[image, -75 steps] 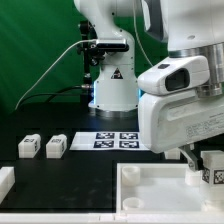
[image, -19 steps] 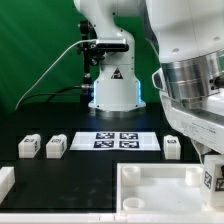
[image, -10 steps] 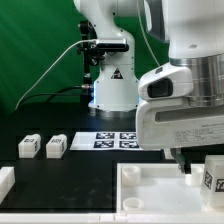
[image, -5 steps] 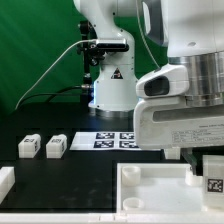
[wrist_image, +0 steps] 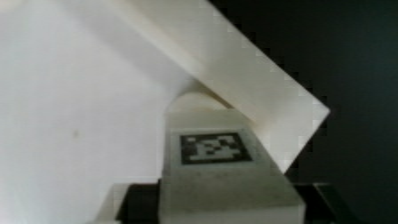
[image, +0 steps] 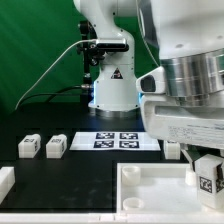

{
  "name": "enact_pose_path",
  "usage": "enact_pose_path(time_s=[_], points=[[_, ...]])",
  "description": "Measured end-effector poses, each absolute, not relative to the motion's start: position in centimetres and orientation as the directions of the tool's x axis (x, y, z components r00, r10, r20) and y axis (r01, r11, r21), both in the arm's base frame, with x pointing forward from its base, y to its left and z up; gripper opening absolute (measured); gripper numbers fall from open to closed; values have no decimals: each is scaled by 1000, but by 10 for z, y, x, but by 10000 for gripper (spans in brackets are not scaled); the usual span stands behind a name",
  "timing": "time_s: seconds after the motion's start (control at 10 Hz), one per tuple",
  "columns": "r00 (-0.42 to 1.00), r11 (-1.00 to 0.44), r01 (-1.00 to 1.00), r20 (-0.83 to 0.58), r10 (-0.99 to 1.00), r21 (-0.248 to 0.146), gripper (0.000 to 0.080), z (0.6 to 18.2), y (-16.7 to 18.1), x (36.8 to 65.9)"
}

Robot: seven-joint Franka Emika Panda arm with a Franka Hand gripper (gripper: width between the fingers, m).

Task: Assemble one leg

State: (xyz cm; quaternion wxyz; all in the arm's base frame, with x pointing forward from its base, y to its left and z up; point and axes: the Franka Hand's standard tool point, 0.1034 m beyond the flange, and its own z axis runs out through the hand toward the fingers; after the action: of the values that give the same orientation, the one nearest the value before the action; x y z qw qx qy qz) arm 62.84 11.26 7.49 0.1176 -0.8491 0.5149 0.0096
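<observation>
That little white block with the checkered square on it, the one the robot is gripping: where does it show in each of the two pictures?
Exterior view: the leg is at the lower right, gripped by the tool, at the right end of the white tray-like part.
Wrist view: the leg sits in the middle, its tag facing the camera.
Shared landmark: the tray-like part, the white surface behind the leg.

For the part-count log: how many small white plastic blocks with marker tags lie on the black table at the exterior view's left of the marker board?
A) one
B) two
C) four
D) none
B: one small white tagged plastic block and a second block sit side by side on the black table, at the exterior view's left of the marker board.
</observation>
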Motion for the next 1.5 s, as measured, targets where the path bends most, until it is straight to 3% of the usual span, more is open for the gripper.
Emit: enact_pose_path(time_s=[0.3, 0.6, 0.7, 0.8, 0.9, 1.1, 1.3, 1.4, 1.5], points=[[30, 7, -990, -265, -964, -139, 302, 75, 128, 627], [110, -71, -985, -253, -961, -158, 370, 74, 129, 627], [111, -72, -985, -253, -961, -158, 561, 74, 129, 627], [291, -255, -950, -219, -931, -179, 561, 74, 126, 625], [494, -459, -865, -176, -852, -204, 634, 76, 119, 627], [757, -731, -651, -104, -645, -205, 647, 79, 117, 628], [838, -811, -542, -72, -541, -219, 649, 78, 116, 628], [922, -900, -386, -39, -386, -202, 649, 77, 115, 627], [980, -968, -197, -8, -198, -156, 649, 75, 118, 629]])
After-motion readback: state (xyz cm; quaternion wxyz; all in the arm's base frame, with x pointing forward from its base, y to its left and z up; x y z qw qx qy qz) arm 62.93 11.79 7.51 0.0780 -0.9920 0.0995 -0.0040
